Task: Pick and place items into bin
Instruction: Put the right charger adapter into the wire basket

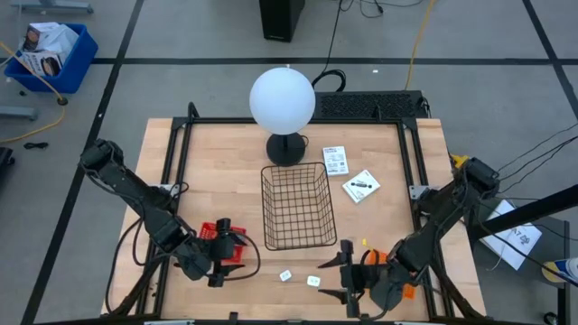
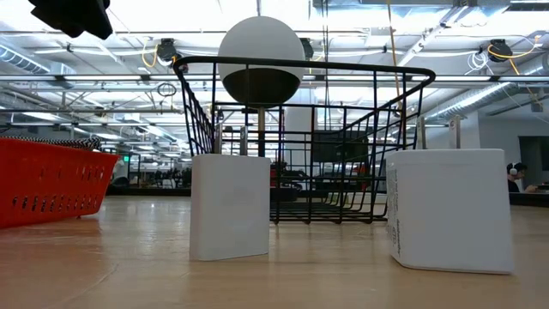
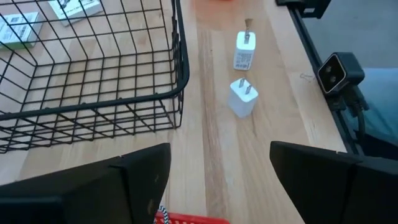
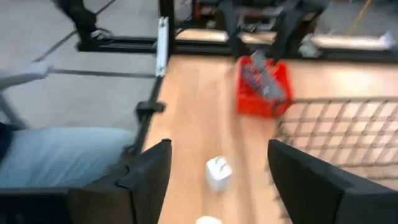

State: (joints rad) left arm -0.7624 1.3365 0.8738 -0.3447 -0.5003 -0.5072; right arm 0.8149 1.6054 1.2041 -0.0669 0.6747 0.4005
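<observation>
Two tiny white blocks (image 1: 285, 275) (image 1: 313, 281) stand on the wooden table near its near edge. They also show in the low view (image 2: 230, 206) (image 2: 450, 209) and the left wrist view (image 3: 242, 98) (image 3: 244, 51). Two flat white packets (image 1: 335, 160) (image 1: 361, 186) lie flat to the right of the black wire bin (image 1: 298, 206). My left gripper (image 1: 228, 255) is open above a small red basket (image 1: 224, 240), left of the blocks. My right gripper (image 1: 342, 271) is open and empty just right of the blocks, and one block (image 4: 217, 173) lies ahead of its fingers. A grey piece shows in the red basket, but no teal piece shows.
A lamp with a white globe (image 1: 283, 99) stands behind the bin. Black frame rails (image 1: 185, 144) run along the table's left, right and far sides. A small yellow bit (image 1: 366, 242) lies near my right gripper. Light-blue cloth (image 4: 62, 149) shows beyond the near edge.
</observation>
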